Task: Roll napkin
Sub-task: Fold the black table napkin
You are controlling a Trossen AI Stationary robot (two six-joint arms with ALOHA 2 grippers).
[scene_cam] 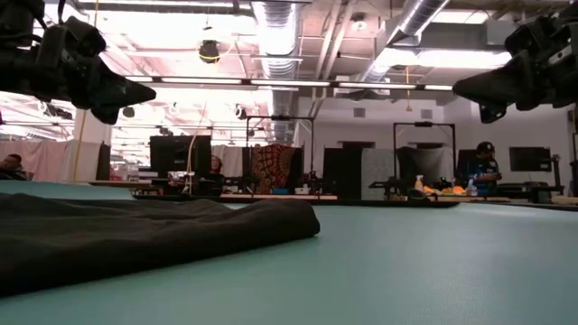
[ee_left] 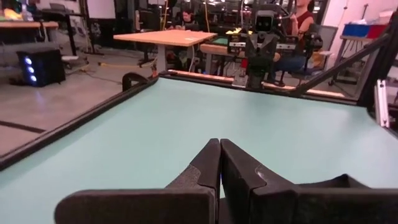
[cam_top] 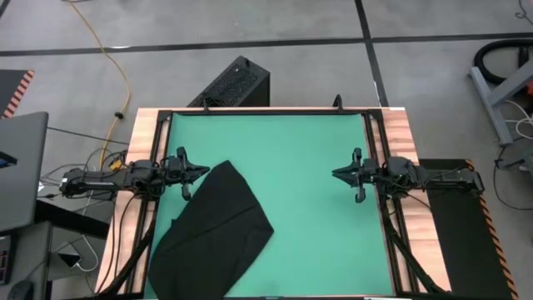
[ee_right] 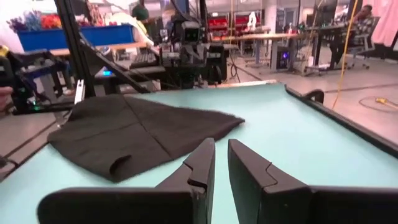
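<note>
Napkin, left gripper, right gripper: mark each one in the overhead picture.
napkin [cam_top: 212, 229]: high view, middle of the black cloth.
left gripper [cam_top: 206, 171]: high view, tips of its shut fingers.
right gripper [cam_top: 336, 173]: high view, tips of its fingers, slightly apart, holding nothing.

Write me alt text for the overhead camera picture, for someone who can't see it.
A black napkin lies loosely folded on the green table mat, toward the left near corner. The left tool hangs shut by the cloth's upper tip; the right tool waits at the mat's right side, empty. A black vented box sits on the floor behind.
</note>
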